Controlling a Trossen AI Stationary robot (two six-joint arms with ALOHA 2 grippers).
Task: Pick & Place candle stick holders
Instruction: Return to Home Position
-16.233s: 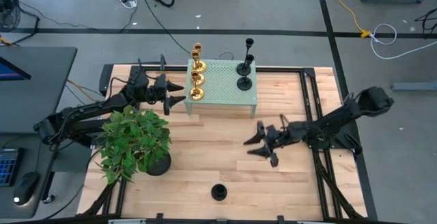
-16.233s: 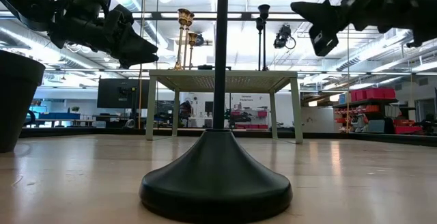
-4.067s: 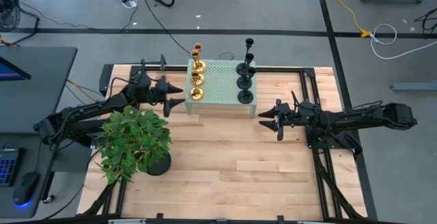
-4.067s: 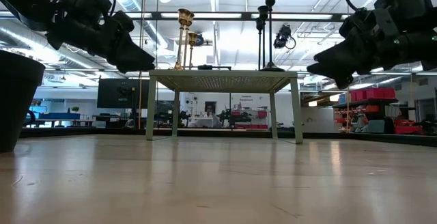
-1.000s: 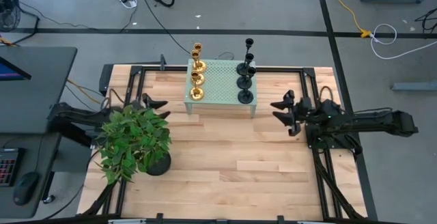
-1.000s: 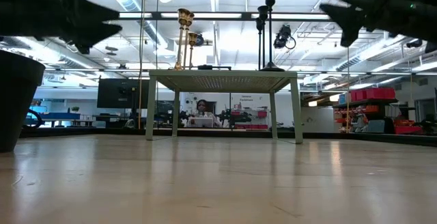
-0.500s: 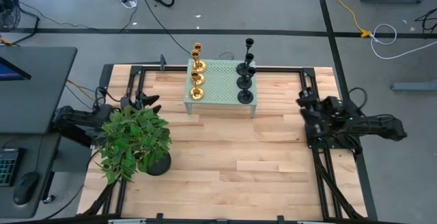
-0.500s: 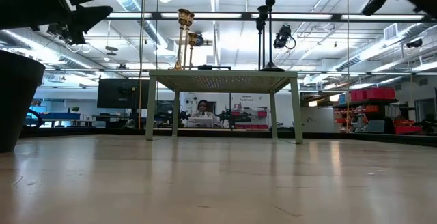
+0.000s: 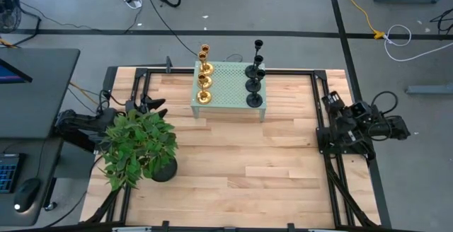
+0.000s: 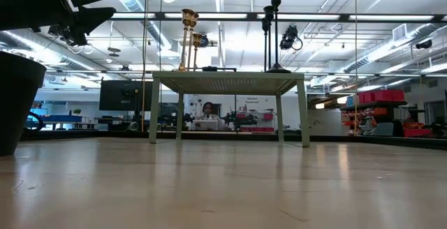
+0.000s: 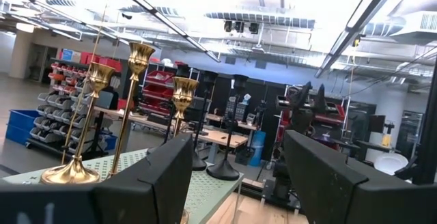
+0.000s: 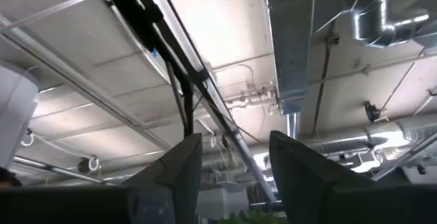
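You have bare wood across the light wooden tabletop (image 9: 241, 161) from its near edge up to the pale green perforated metal stand (image 9: 228, 89), which sits at the far edge. On the stand, three shiny gold candle stick holders (image 9: 204, 81) line its left edge and three matte black candle stick holders (image 9: 253, 83) line its right edge, all upright.

The left gripper (image 9: 156, 105) hovers by the table's left edge, just beside the leafy green plant in a dark pot (image 9: 138, 147). Its wrist view shows the fingers (image 11: 157, 176) spread wide with nothing between them.

The right gripper (image 9: 334, 103) sits folded at the right edge, well apart from the stand. Only its wrist view shows it tipped toward the ceiling, fingers (image 12: 174, 169) parted around nothing.

Only the low view shows a person (image 10: 206, 110) seated beyond the stand.
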